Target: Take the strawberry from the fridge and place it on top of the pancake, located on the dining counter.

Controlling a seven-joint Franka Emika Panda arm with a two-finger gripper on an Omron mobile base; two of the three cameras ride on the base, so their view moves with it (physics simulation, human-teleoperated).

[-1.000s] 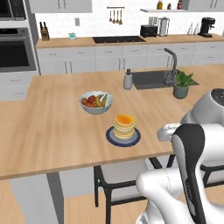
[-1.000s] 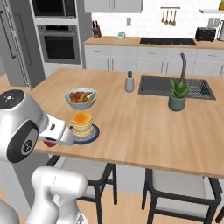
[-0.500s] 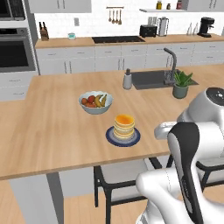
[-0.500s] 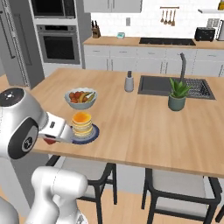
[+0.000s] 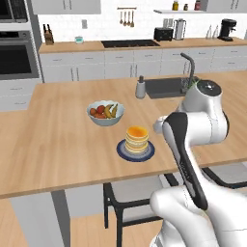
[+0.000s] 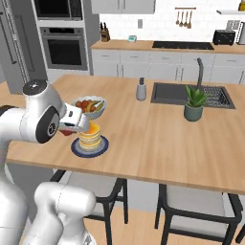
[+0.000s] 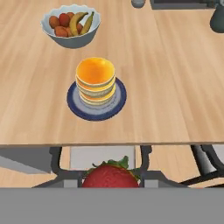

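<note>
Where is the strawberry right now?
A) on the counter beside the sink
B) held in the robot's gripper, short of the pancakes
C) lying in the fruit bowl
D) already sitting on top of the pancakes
B: the hand view shows the strawberry pinched in the gripper, while the pancake top is bare.

Changes logged over the last second, from my station:

- Arm: I have swung it in over the counter (image 5: 58, 144) edge. In the left base view the white hand now sits just right of the pancake (image 5: 137, 139), where it was further right and lower a second ago.
- Right base view: the hand has slid from the pancake's left side to partly in front of the stack.
- Strawberry (image 7: 111, 176): carried along between the jaws, now closer to the plate (image 7: 97, 105).
- Base views: whole scene appears slightly shifted toward the arm's side.
</note>
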